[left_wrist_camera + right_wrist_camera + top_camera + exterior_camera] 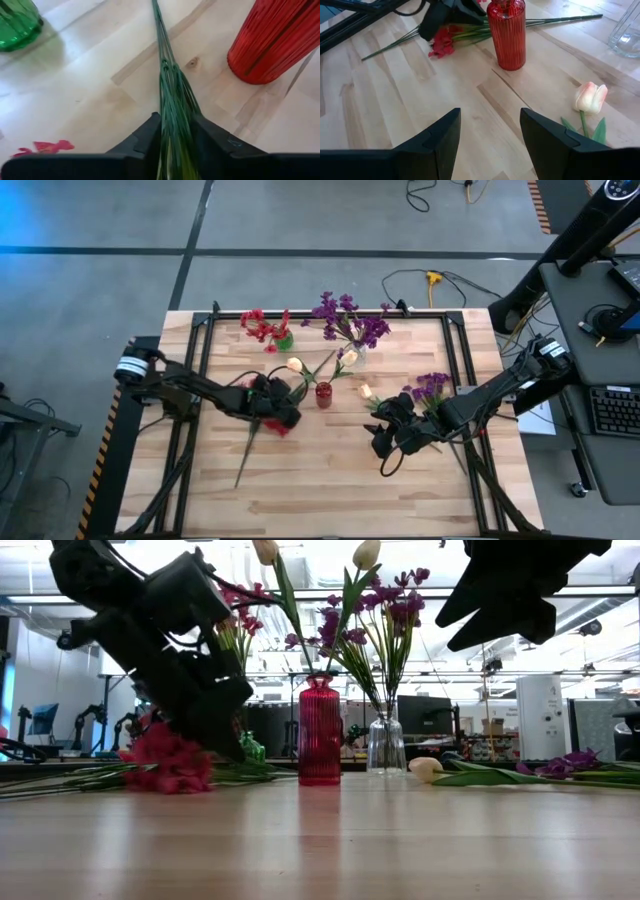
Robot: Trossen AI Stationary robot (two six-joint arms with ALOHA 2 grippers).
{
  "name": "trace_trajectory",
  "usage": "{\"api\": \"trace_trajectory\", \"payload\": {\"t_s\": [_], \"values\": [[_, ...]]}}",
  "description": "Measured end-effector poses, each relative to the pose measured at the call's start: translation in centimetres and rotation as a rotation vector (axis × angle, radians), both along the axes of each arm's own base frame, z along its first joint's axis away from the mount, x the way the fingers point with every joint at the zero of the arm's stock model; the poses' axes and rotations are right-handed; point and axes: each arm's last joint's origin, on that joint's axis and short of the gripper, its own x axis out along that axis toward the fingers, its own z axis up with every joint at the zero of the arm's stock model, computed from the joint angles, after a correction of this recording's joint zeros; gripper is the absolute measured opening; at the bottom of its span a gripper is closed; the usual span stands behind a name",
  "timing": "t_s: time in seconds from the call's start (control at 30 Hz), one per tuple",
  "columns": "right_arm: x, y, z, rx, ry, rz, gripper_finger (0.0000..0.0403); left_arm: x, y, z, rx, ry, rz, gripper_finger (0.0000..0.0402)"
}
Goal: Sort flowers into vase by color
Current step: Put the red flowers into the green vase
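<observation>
A red flower sprig lies at the table's middle left, its blossoms (280, 428) (440, 42) on the wood and its green stems (243, 470) trailing toward the near edge. My left gripper (276, 408) (175, 137) is closing on the stems of another red sprig. A red vase (323, 393) holds cream tulips, a green vase (285, 340) red flowers, and a clear vase (357, 358) purple ones. My right gripper (388, 442) (490, 140) hovers open above bare wood, beside a loose cream tulip (590, 97) and a purple sprig (430, 388), both flat on the table. My left gripper is closing on a bundle of thin green stems (174, 115) between its two fingers (145, 137). It slants down from the table's left side. The stems run straight out ahead between the fingers, along them rather than across. The red blossoms (165, 762) rest on the table.
The three vases stand close together at the table's far middle, the red one nearest my left gripper. A black frame rail (205, 370) runs along the table's left side. Bare wood (330, 490) spans the near half of the table.
</observation>
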Motion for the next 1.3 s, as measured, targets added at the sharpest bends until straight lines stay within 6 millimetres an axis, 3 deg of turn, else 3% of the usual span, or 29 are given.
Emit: {"api": "trace_trajectory", "payload": {"t_s": [0.33,0.63,1.3], "values": [[0.0,0.0,0.0,-0.004,0.001,0.001,0.0196,-0.9,0.1,0.8,0.027,0.066,-0.030,0.0057],[0.0,0.0,0.0,-0.007,0.000,0.001,0.0196,-2.4,0.2,2.9,0.035,0.090,-0.041,0.0006],[0.2,0.1,0.2,-0.205,0.033,0.147,0.0196,-6.9,-0.6,9.3,0.035,0.090,-0.167,0.0002]]}}
